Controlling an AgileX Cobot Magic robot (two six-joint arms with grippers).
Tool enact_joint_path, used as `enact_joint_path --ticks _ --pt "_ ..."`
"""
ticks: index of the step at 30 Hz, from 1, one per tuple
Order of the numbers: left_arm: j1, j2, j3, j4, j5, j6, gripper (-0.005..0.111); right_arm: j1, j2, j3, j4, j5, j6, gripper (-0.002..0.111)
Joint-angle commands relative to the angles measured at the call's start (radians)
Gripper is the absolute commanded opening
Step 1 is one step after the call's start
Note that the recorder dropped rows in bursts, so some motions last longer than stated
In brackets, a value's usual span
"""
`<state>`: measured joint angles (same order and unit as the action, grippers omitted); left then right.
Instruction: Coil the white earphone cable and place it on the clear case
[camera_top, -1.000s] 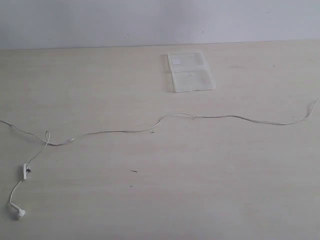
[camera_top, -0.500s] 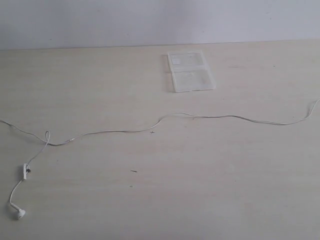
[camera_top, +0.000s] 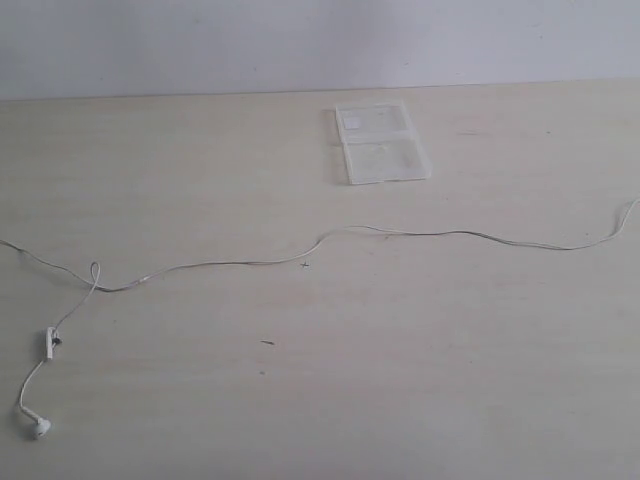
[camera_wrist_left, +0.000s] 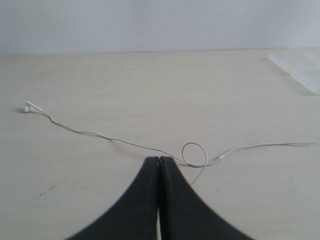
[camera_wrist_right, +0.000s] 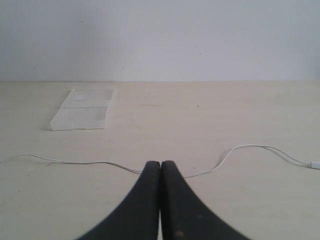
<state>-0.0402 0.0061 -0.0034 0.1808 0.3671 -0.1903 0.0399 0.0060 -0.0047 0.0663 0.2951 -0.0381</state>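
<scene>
The white earphone cable (camera_top: 240, 263) lies stretched out across the pale table from left edge to right edge. Its small loop (camera_top: 95, 272), inline remote (camera_top: 49, 342) and one earbud (camera_top: 40, 428) sit at the near left. The clear case (camera_top: 380, 143) rests flat near the far edge, apart from the cable. Neither arm shows in the exterior view. My left gripper (camera_wrist_left: 159, 159) is shut and empty; the cable (camera_wrist_left: 125, 142) with its loop (camera_wrist_left: 194, 154) and an earbud (camera_wrist_left: 27, 107) lies beyond its tips. My right gripper (camera_wrist_right: 160, 163) is shut and empty, the cable (camera_wrist_right: 75, 162) running behind it, with the case (camera_wrist_right: 82, 115) farther off.
The wooden table (camera_top: 400, 350) is pale, with a few small dark specks (camera_top: 267, 342). A plain light wall (camera_top: 300, 40) rises behind its far edge.
</scene>
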Motion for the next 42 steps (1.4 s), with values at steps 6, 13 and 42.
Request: enact_joint_path --ticks 6,13,42 --pt "-0.008 -0.006 0.003 -0.149 -0.495 -0.321 0.000 -0.005 -0.006 0.005 -0.004 -0.010 0.000 0.000" --pt "-0.008 -0.006 0.003 -0.140 -0.701 -0.368 0.000 -0.005 -0.006 0.005 -0.004 -0.010 0.000 0.000" --pt "-0.062 1.380 -0.897 0.265 -0.533 -0.349 0.000 -0.005 -0.006 0.005 -0.004 -0.010 0.000 0.000"
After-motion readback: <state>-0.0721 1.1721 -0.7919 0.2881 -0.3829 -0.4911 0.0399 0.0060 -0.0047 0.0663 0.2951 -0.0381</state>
